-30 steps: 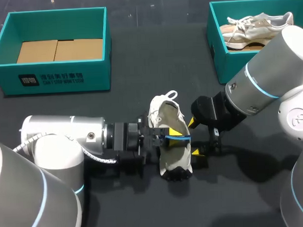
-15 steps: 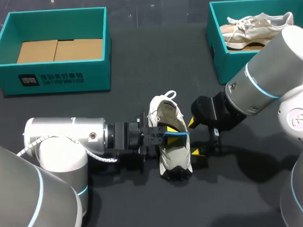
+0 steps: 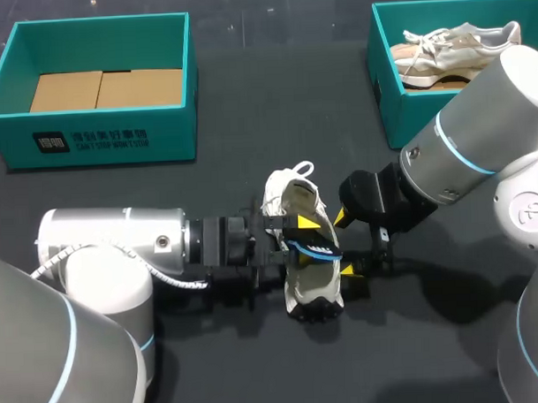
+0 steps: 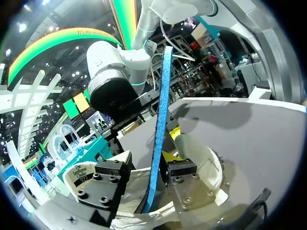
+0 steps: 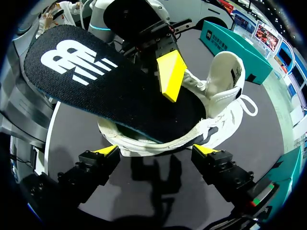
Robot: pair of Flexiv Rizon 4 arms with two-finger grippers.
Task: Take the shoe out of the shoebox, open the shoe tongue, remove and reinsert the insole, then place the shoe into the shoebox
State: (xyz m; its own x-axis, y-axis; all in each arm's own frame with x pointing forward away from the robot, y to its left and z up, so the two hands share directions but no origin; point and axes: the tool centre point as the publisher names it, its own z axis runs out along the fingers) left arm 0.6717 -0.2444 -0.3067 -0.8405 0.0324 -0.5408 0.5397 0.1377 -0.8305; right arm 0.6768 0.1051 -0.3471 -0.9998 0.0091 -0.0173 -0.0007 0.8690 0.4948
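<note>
Now our left gripper [image 4: 153,166] is partly open around the insole [image 5: 105,91], half out of the shoe [image 3: 313,290]; our right gripper [image 5: 156,151] stands spread just beside it.

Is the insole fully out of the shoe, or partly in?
Partly in: the insole rises from the shoe, one end tucked inside, left gripper partly open around it.

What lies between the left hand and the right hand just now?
The white shoe, with its black insole sticking out between the left hand's parted fingers. The right hand stands open just beside it. The head view shows this.
</note>
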